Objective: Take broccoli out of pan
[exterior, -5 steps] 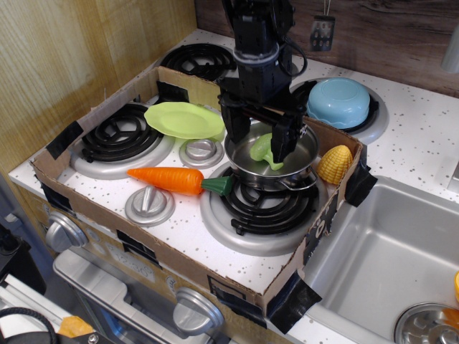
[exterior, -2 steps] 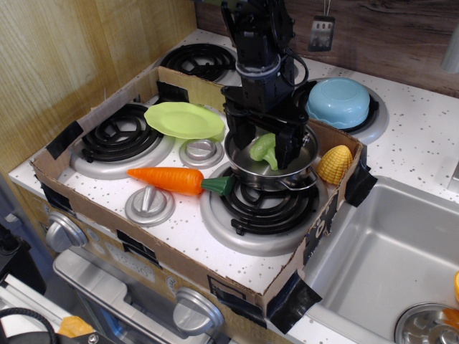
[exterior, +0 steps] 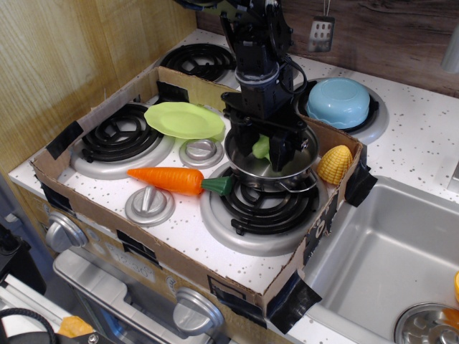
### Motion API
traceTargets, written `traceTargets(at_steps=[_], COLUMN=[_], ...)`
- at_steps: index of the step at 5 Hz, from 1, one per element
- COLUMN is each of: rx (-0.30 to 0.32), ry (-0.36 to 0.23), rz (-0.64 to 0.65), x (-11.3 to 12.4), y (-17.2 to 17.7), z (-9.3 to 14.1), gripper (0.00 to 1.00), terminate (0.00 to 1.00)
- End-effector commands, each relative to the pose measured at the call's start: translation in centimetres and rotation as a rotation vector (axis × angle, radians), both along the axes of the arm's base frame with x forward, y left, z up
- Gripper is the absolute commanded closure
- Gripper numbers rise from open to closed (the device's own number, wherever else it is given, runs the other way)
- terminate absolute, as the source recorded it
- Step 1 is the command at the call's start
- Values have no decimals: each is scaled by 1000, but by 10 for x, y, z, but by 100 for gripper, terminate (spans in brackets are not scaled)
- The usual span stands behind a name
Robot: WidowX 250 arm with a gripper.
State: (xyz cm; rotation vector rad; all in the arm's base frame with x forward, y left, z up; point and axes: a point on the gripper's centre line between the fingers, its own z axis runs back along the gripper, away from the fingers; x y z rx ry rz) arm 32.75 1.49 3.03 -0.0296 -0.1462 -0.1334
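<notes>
The steel pan [exterior: 305, 170] stands on the front right burner inside the cardboard tray. My gripper [exterior: 259, 152] reaches straight down into the pan. Its two black fingers [exterior: 277, 150] have closed in on the light-green broccoli [exterior: 261, 146], which shows only as a small green patch between them, on the pan's floor. The rest of the broccoli is hidden by the fingers.
A lime-green plate [exterior: 183, 119] lies left of the pan. An orange carrot [exterior: 168, 179] lies at the front left, and yellow corn [exterior: 334, 164] sits right of the pan. A pale blue bowl [exterior: 338, 102] stands behind. The cardboard wall [exterior: 315, 222] borders the sink [exterior: 387, 265].
The fingers have drawn together around the broccoli. The broccoli went from lying flat on the pan floor to standing between the fingers, still on the pan floor.
</notes>
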Motion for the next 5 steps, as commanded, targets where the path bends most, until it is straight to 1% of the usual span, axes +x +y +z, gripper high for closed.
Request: traceTargets(at_steps=[1, 2, 3, 4, 5], rx=[43, 65, 77, 98, 98], ry=[-47, -44, -39, -51, -38], rz=[25, 62, 105, 135, 177], x=[-8, -17, -29, -40, -52], y=[2, 8, 17, 34, 65], z=[27, 48, 62, 73, 81], gripper=[100, 100, 100, 100, 100], terminate=[0, 0, 0, 0, 0])
